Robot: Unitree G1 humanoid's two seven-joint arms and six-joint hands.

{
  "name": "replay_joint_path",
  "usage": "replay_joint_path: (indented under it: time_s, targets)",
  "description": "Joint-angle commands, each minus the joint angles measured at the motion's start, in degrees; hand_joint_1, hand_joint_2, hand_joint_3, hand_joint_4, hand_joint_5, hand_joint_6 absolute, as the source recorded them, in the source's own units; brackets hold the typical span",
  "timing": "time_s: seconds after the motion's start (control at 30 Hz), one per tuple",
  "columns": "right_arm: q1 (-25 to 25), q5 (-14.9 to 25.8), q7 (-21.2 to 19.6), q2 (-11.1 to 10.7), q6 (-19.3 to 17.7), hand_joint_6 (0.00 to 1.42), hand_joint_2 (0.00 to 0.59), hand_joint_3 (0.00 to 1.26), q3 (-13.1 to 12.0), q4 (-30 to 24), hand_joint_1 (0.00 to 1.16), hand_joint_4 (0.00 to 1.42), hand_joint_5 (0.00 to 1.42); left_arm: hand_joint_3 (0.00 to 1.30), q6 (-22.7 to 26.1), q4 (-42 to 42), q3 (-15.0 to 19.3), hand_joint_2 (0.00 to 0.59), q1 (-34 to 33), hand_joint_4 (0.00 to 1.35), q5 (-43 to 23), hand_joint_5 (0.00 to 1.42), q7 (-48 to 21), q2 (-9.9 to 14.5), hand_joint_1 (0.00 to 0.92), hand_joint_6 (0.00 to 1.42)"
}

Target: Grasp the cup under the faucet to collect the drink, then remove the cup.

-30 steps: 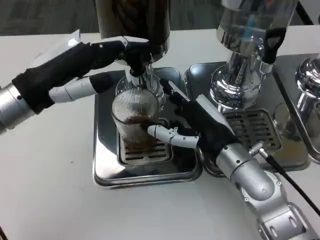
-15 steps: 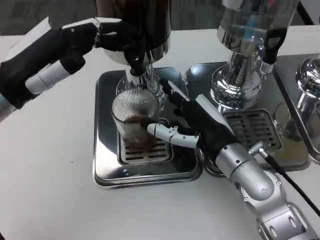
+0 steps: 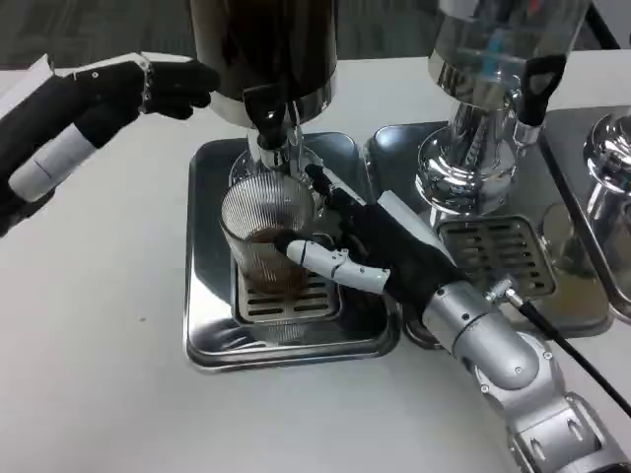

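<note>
the right hand [image 3: 370, 251] reaches in from the lower right on its silver forearm, fingers spread open beside the cup [image 3: 268, 236]. the left hand [image 3: 108, 94] hovers at the upper left, raised, its dark fingers loosely extended, holding nothing.

Bright, even light from overhead falls on the white bench [image 3: 99, 374]. Shadows beneath the tray [image 3: 207, 350] are soft and short. Glare spots glint on the chrome dispensers [image 3: 458, 172]. The left robot hand [image 3: 108, 94] looks slightly blurred.
</note>
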Motion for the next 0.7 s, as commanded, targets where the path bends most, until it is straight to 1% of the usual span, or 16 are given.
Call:
replay_joint_path:
  time_s: [0.03,0.13,0.23,0.5,0.7]
  targets:
    - [-1.48,-0.17,0.13,-0.14,-0.23,0.06,0.198,0.00,0.58,1.05,0.46,0.00,0.00,0.34,0.73,0.33,0.61,0.082,1.14,0.26,-0.05,0.27,0.81,1.47,0.000,0.29]
    - [-1.51,-0.74,-0.54,-0.05,-0.10,0.08,0.196,0.00,0.95,1.09,0.48,0.00,0.00,0.35,0.92,0.13,0.77,0.084,1.53,0.27,-0.02,0.27,0.86,1.65,0.000,0.29]
    - [-1.56,-0.13,-0.46,0.41,-0.67,0.08,0.194,0.00,0.79,2.06,0.49,0.00,0.00,0.37,1.03,-0.02,0.73,0.095,2.08,0.29,0.10,0.28,0.95,1.82,0.000,0.29]
    - [-2.74,1.53,1.01,0.54,-3.95,0.07,0.195,0.00,0.67,6.44,0.49,0.00,0.00,0.38,1.17,-0.12,0.72,0.097,2.78,0.30,0.24,0.28,1.42,2.16,0.000,0.30]
    - [-4.00,1.54,1.22,0.33,-6.24,0.07,0.195,0.00,1.09,9.59,0.50,0.00,0.00,0.39,1.26,0.09,0.42,0.101,2.82,0.30,0.43,0.28,1.81,2.33,0.000,0.30]
